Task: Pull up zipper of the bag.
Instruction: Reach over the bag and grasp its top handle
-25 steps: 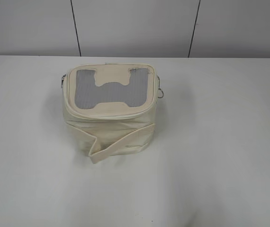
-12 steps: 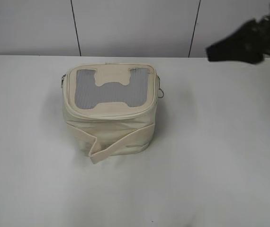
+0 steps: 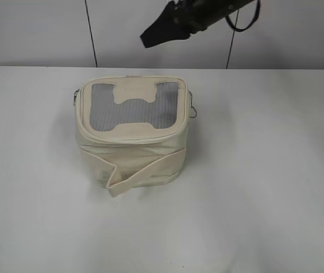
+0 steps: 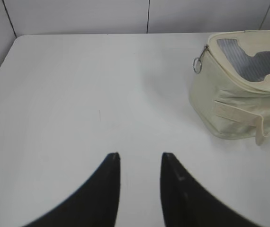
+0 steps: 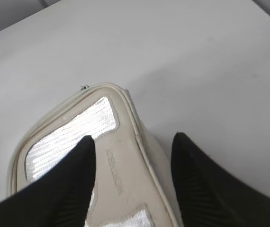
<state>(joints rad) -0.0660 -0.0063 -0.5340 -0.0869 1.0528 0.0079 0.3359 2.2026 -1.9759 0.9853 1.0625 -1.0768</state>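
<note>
The cream-white bag (image 3: 129,149) stands upright on the table, cream top with an H-shaped grey mesh panel facing up. The thin zipper (image 3: 132,138) runs round its top rim, with a silver ring (image 3: 194,112) on the right side and another (image 4: 197,65) on the left. My right gripper (image 3: 150,38) hangs open and empty above the bag's far edge. In the right wrist view the right gripper's jaws (image 5: 134,138) straddle the bag's top patch (image 5: 121,165) from above. My left gripper (image 4: 139,157) is open and empty over bare table, left of the bag (image 4: 229,94).
The white table (image 3: 264,199) spreads out on all sides of the bag. A grey panelled wall (image 3: 37,34) with dark vertical seams rises behind its far edge. A loose strap band (image 3: 145,170) crosses the bag's front.
My right arm came into the exterior view from the upper right and swept left to above the bag's far edge. The bag has not moved.
</note>
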